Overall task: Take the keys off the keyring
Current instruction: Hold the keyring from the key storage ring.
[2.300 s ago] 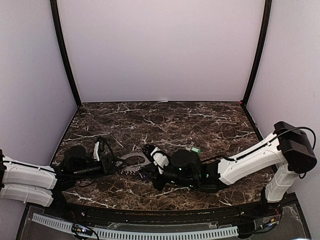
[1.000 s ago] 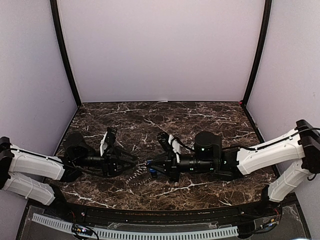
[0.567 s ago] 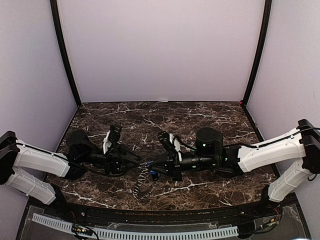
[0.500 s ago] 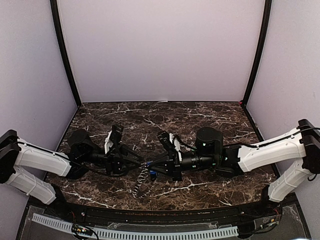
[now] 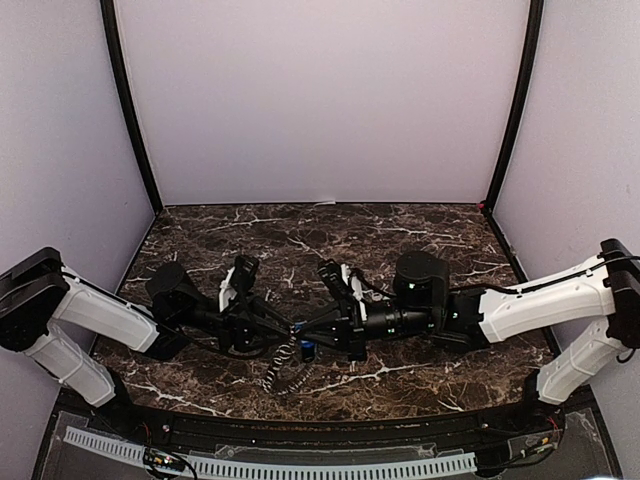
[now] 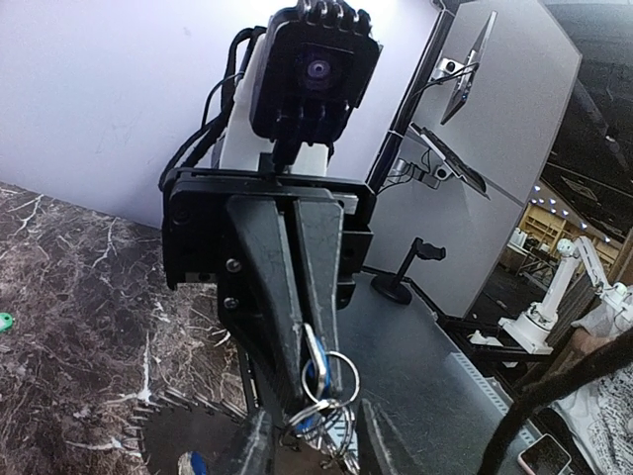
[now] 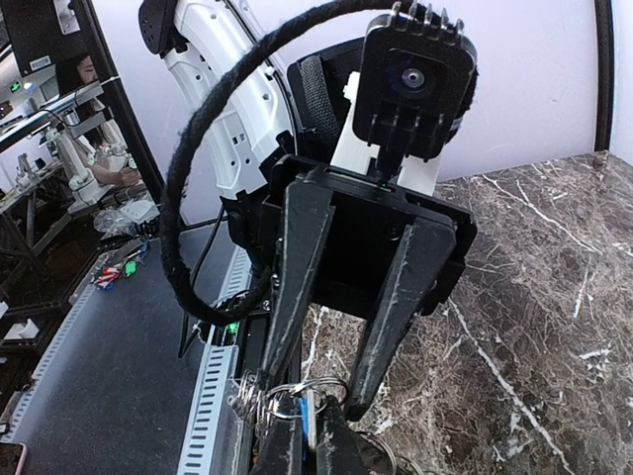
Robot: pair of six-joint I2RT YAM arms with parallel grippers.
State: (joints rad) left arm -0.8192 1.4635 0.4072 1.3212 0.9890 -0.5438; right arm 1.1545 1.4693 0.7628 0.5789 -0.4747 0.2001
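My right gripper [image 5: 301, 333] is shut on a blue key [image 6: 315, 368], also seen in the right wrist view [image 7: 309, 421]. Small wire rings [image 6: 331, 416] hang from that key. The toothed keyring [image 5: 280, 368] dangles edge-on below them, above the table, with another blue key [image 5: 304, 348] beside it. My left gripper [image 5: 286, 328] faces the right one tip to tip. Its jaws stand part open on either side of the wire rings [image 7: 297, 396]. A green key [image 6: 4, 322] lies on the table, hidden in the top view.
The dark marble table [image 5: 400, 240] is walled by pale panels at the back and sides. A slotted white strip [image 5: 300, 466] runs along the near edge. Both arms reach inward and meet low over the table's front middle.
Both arms have lifted off the table and drawn together. The toothed keyring, flat on the table at first, now hangs down between the grippers. The left arm has pushed further right.
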